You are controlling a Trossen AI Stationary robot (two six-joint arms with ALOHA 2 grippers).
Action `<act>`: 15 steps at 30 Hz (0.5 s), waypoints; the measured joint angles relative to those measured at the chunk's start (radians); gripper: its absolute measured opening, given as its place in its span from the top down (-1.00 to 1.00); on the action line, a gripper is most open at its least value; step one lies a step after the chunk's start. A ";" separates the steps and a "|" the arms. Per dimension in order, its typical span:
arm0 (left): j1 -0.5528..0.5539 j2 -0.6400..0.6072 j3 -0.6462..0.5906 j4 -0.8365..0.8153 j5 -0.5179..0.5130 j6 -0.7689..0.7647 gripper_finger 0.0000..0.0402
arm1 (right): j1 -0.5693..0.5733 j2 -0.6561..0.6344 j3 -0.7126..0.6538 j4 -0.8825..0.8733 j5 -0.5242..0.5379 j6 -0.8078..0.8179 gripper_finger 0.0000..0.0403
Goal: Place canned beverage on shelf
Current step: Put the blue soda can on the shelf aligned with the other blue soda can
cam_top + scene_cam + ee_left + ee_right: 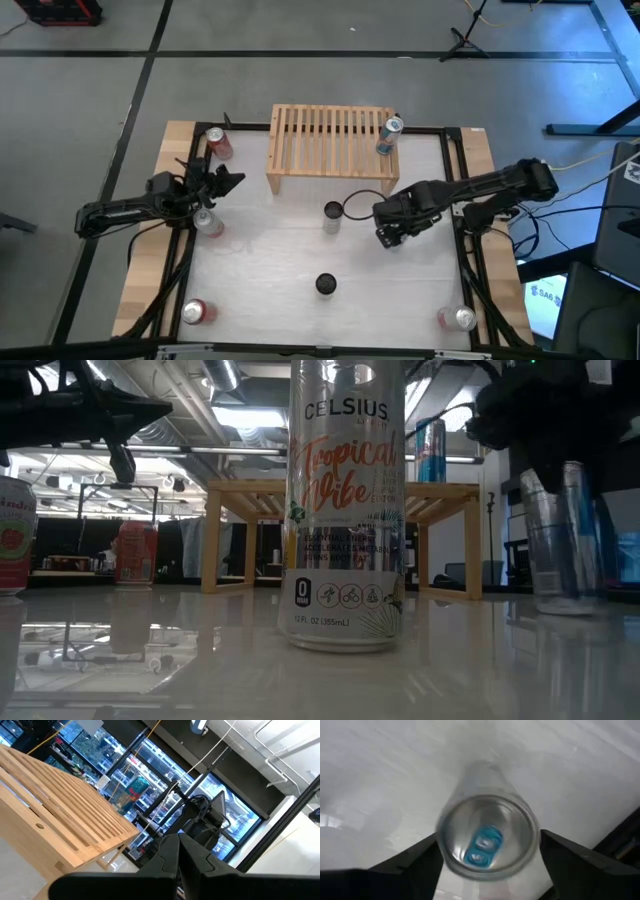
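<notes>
Right wrist view looks straight down on a silver can with a blue tab (487, 837), upright on the white bench (380, 780) between the right hand's (487, 870) two spread fingers, bare bench showing on either side of it. In the high view that right hand (392, 228) hangs over the bench just before the shelf's (330, 140) front edge, with a dark-topped can close beside it and another silver can well apart. A blue can (389, 136) stands on the shelf's near corner beyond. Farther across, the left hand (222, 182), fingers pressed together, hovers beside the shelf's far end.
</notes>
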 joint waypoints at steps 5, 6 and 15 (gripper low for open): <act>0.000 0.000 0.000 0.000 0.008 0.000 1.00 | 0.004 -0.010 0.081 -0.037 0.070 -0.052 -0.69; 0.000 0.000 0.000 0.000 0.007 0.000 1.00 | 0.004 -0.013 0.107 -0.051 0.083 -0.071 -0.69; 0.000 0.000 0.000 0.002 0.007 -0.065 1.00 | 0.180 -0.193 0.246 -0.152 0.316 -0.187 -0.67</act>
